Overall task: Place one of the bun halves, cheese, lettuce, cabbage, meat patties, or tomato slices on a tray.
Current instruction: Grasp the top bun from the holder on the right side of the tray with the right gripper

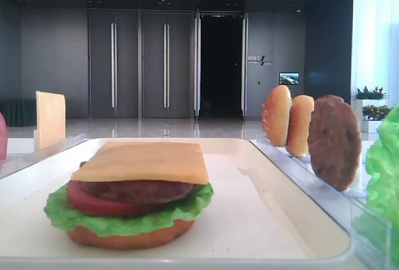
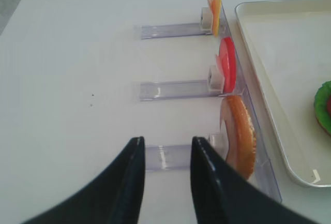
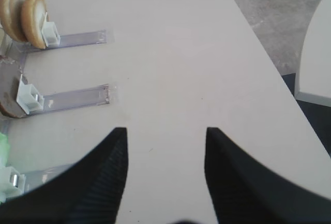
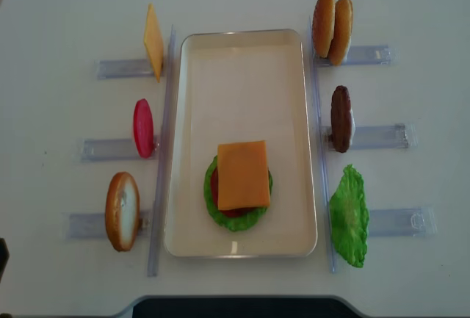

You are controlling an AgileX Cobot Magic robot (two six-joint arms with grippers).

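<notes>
Bun halves beyond right fingers

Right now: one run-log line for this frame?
stack on tray: bottom bun, lettuce, tomato, patty, cheese on top | left gripper: open, empty | right gripper: open, empty | bun halves: racked

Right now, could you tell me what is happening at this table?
A burger is being stacked on the tray: a bottom bun, lettuce, a tomato slice, a meat patty and a cheese slice on top. Neither arm holds anything; the left gripper hangs open over the table beside a racked bun, and the right gripper is open over bare tabletop. Two sesame bun tops wait in their rack.
</notes>
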